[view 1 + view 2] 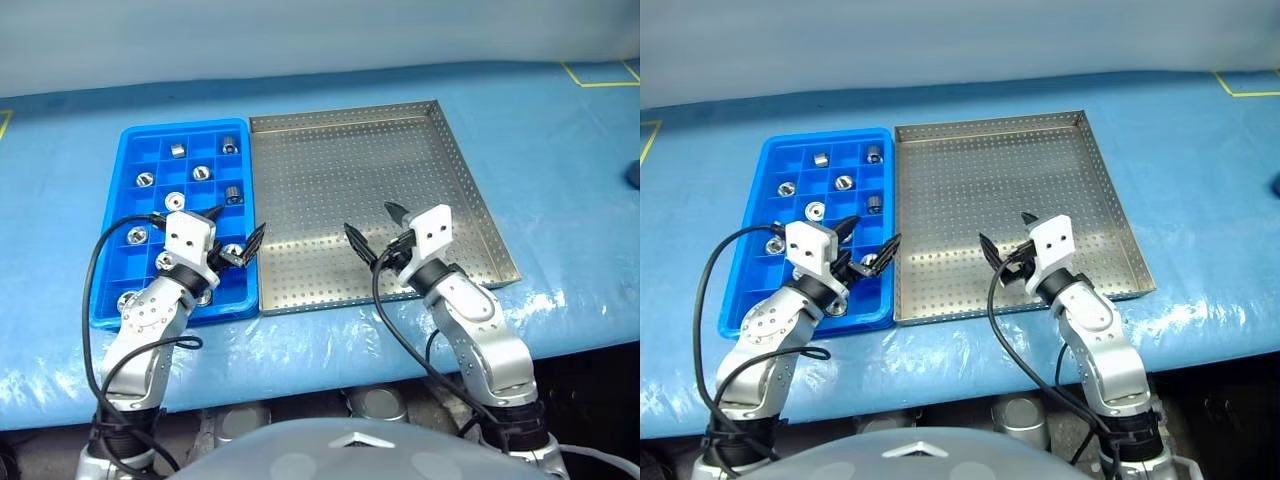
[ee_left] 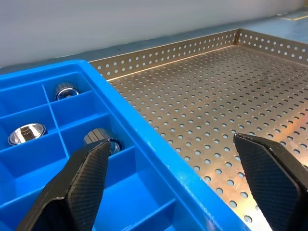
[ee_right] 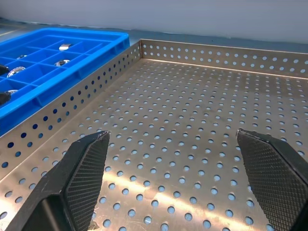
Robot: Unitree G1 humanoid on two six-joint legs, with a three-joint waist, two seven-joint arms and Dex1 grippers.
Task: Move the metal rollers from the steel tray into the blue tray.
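A: Head view: steel tray (image 1: pixel 440 170) bare, so what's the step?
B: I'd judge it the final check. Both end effectors, left (image 1: pixel 236 239) and right (image 1: pixel 378 235), stand apart and empty; best to lift them straight off the counter (image 1: pixel 560 140), not sweeping over the blue tray (image 1: pixel 128 165)

A: Count?
B: About eleven rollers (image 1: pixel 201 172), one per compartment; some hidden by the left arm.

A: Wrist views?
B: Left shows three rollers; right, bare perforated steel

Workshop bench — perforated steel tray (image 1: pixel 372 160)
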